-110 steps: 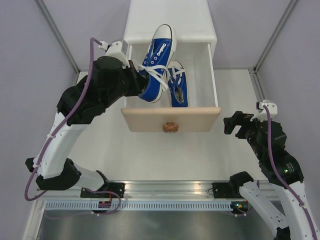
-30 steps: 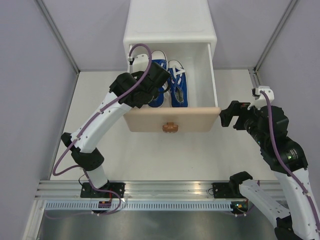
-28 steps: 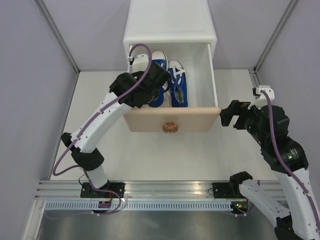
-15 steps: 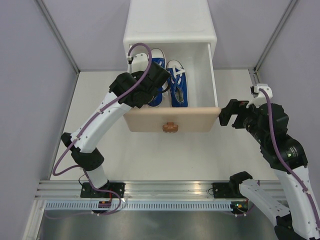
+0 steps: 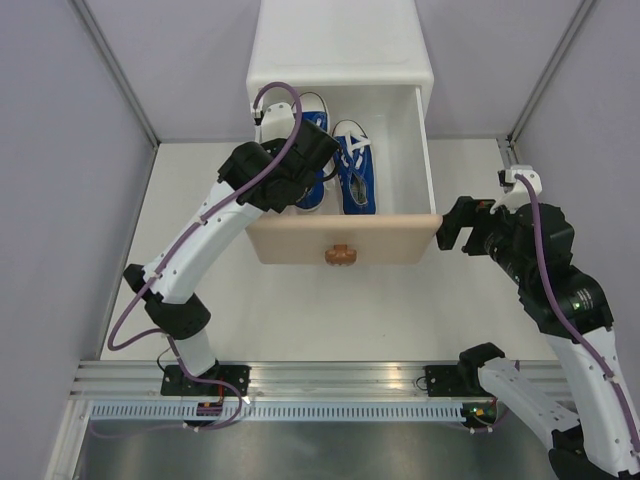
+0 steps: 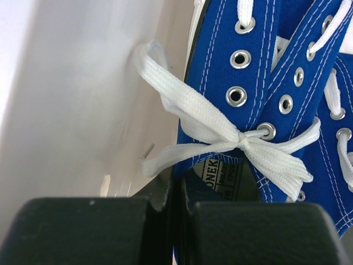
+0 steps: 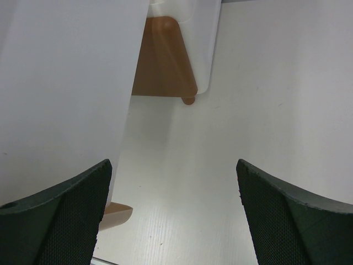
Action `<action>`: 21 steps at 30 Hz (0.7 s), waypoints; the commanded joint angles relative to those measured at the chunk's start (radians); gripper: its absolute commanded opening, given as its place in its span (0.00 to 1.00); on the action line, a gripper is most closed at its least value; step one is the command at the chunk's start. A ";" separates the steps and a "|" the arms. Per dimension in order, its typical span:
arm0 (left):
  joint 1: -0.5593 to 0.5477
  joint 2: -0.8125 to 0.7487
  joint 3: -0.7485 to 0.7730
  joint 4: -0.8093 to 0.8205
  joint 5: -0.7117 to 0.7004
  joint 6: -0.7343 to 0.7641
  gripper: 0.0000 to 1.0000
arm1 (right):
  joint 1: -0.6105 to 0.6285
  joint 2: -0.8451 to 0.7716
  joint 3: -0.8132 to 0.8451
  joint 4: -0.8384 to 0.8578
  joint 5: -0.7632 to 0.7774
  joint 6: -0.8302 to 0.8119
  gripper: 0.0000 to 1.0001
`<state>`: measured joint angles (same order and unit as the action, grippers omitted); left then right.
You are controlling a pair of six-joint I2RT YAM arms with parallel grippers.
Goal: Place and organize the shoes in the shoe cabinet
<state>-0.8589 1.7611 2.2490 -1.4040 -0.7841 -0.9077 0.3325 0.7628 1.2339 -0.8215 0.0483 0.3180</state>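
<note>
The white shoe cabinet (image 5: 340, 40) stands at the back with its beige upper drawer (image 5: 342, 238) pulled out. Two blue shoes lie side by side in it, toes to the back: the left one (image 5: 312, 105) and the right one (image 5: 356, 165). My left gripper (image 5: 300, 178) reaches into the drawer and is shut on the left blue shoe's collar (image 6: 265, 72) next to the drawer's left wall (image 6: 83, 94); the jaws (image 6: 177, 204) pinch the rim. My right gripper (image 5: 455, 225) is open and empty (image 7: 174, 221) beside the drawer front's right end. The green shoes are out of view.
The right wrist view shows the drawer's white side (image 7: 66, 83), the brown lower drawer front (image 7: 162, 61), a small brown foot (image 7: 188, 100) and the white table (image 7: 248, 110). Grey walls stand on both sides of the table.
The left gripper lowered the blue shoe into the drawer beside the other one, then nudged it slightly toward the back. The right gripper drifted a little toward the drawer front.
</note>
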 commanded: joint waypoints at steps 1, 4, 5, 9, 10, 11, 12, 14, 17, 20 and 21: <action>0.004 -0.012 0.052 -0.133 -0.052 -0.022 0.02 | 0.007 0.013 0.042 0.038 -0.011 -0.003 0.97; 0.006 -0.015 0.050 -0.135 -0.046 -0.017 0.02 | 0.005 0.015 0.045 0.036 -0.008 -0.005 0.97; 0.006 -0.014 0.049 -0.135 -0.046 -0.017 0.02 | 0.005 0.013 0.047 0.036 -0.002 -0.007 0.97; 0.008 -0.009 0.046 -0.135 -0.040 -0.022 0.03 | 0.007 0.013 0.045 0.038 0.007 -0.008 0.97; 0.009 -0.006 0.046 -0.135 -0.035 -0.022 0.03 | 0.005 0.015 0.045 0.038 0.007 -0.008 0.97; 0.009 -0.009 0.044 -0.135 -0.030 -0.023 0.03 | 0.005 0.015 0.045 0.039 0.007 -0.007 0.97; 0.017 -0.009 0.038 -0.133 -0.027 -0.029 0.03 | 0.005 0.020 0.045 0.041 0.004 -0.005 0.97; 0.026 -0.020 0.028 -0.135 -0.017 -0.039 0.04 | 0.005 0.027 0.052 0.041 -0.004 -0.002 0.96; 0.040 -0.041 -0.009 -0.135 -0.011 -0.068 0.04 | 0.007 0.041 0.059 0.039 -0.025 0.003 0.97; 0.050 -0.046 -0.019 -0.136 0.006 -0.065 0.06 | 0.007 0.053 0.065 0.039 -0.027 0.006 0.97; 0.052 -0.046 -0.028 -0.135 0.008 -0.066 0.06 | 0.007 0.056 0.065 0.039 -0.028 0.006 0.97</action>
<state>-0.8162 1.7603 2.2223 -1.4044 -0.7666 -0.9157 0.3347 0.8089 1.2633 -0.8154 0.0376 0.3180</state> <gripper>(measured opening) 0.058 0.968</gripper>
